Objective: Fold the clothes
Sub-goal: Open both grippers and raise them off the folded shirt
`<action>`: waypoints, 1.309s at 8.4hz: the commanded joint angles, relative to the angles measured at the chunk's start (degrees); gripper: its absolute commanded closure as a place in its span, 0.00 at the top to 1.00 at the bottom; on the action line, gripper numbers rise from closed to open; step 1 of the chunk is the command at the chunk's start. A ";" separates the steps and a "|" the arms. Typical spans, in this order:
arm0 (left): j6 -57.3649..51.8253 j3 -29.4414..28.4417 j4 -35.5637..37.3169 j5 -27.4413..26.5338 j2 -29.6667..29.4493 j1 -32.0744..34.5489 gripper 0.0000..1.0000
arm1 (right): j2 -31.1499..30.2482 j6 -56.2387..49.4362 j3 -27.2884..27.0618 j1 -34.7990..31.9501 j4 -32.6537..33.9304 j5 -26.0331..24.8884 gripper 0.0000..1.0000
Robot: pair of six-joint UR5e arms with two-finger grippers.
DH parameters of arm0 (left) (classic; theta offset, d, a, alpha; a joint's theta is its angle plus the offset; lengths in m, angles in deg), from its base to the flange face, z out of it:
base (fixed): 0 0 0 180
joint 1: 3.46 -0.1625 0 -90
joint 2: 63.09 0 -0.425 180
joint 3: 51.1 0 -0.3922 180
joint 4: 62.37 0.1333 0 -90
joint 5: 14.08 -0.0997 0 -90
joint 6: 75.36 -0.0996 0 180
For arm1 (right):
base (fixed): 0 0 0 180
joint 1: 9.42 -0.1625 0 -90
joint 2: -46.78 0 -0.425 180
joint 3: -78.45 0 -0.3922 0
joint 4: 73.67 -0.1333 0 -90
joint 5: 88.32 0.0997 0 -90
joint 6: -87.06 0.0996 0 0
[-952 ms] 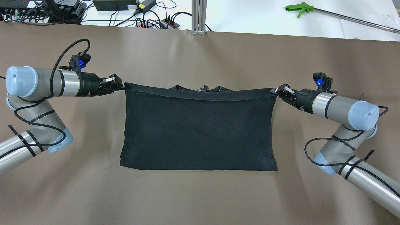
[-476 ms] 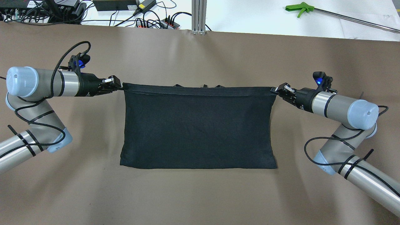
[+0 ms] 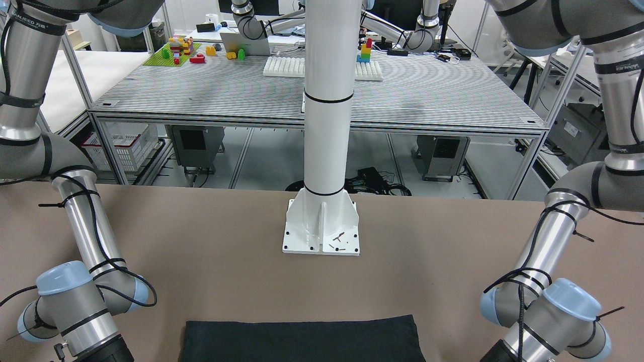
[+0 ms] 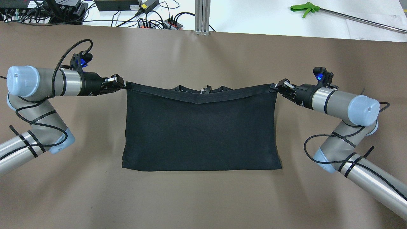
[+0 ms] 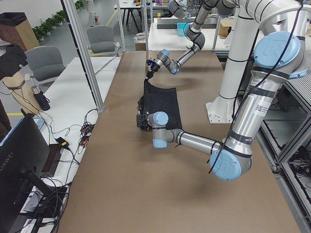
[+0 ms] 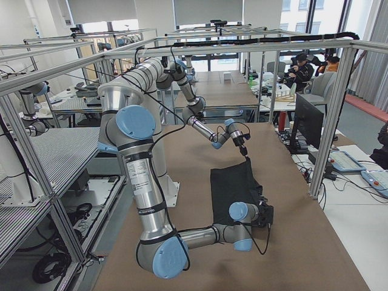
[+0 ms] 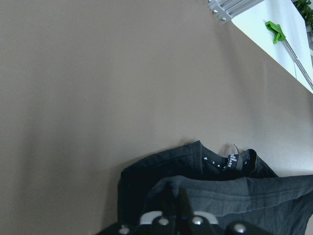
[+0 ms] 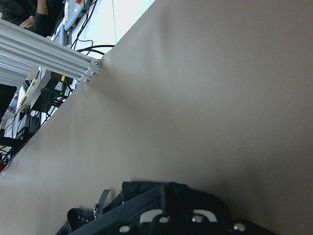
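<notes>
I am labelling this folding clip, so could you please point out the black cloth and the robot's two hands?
black cloth (image 4: 200,133), overhead view, middle of the flat part.
left hand (image 4: 123,86), overhead view, between its fingertips at a corner.
right hand (image 4: 273,87), overhead view, between its fingertips at a corner.

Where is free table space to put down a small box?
Bare: the strip between the black cloth and the white base plate, and beyond its held hem. Crowded: its far corners, at the left gripper and right gripper.

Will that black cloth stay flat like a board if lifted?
Probably not: the black cloth looks floppy, its held edge dipping midway between the left gripper and right gripper. Likely light too, since two corner pinches carry its edge.
</notes>
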 commanded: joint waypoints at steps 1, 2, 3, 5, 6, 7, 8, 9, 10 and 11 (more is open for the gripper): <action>-0.13 0.08 -0.16 -0.35 -0.25 0.05 0.03 | 0.55 0.16 -0.17 -0.01 0.69 0.05 0.06; -0.13 0.08 -0.16 -2.09 -0.69 0.05 0.56 | 0.55 0.17 -0.08 -0.01 0.77 0.05 0.45; -0.13 0.00 -0.16 -2.98 -0.78 0.05 0.94 | 0.47 -0.53 0.00 -0.01 0.77 0.05 0.94; -0.22 -0.27 0.02 -3.08 -1.22 0.31 0.94 | 0.47 -1.24 0.09 -1.49 1.21 2.49 0.94; -0.22 -0.35 0.02 -2.99 -1.40 0.75 0.94 | 0.47 -1.24 0.09 -3.33 2.17 6.43 0.94; -0.22 -0.27 0.80 -2.99 -1.57 1.10 0.94 | 0.20 -1.33 -0.26 -5.00 2.44 11.86 0.94; -0.22 -0.09 2.20 -2.99 -2.53 1.19 0.94 | -1.02 -1.15 -1.22 -5.37 3.23 15.57 0.94; -0.22 0.00 2.91 -3.08 -3.06 1.45 0.94 | -3.55 -1.07 -4.18 -5.28 5.76 18.13 0.94; -0.22 0.08 3.70 -2.90 -3.42 2.41 0.94 | -5.58 -0.80 -8.39 -4.24 10.05 21.20 0.94; -0.31 0.08 4.40 -2.47 -3.59 3.55 0.94 | -7.86 -0.54 -13.31 -2.14 15.22 23.84 0.94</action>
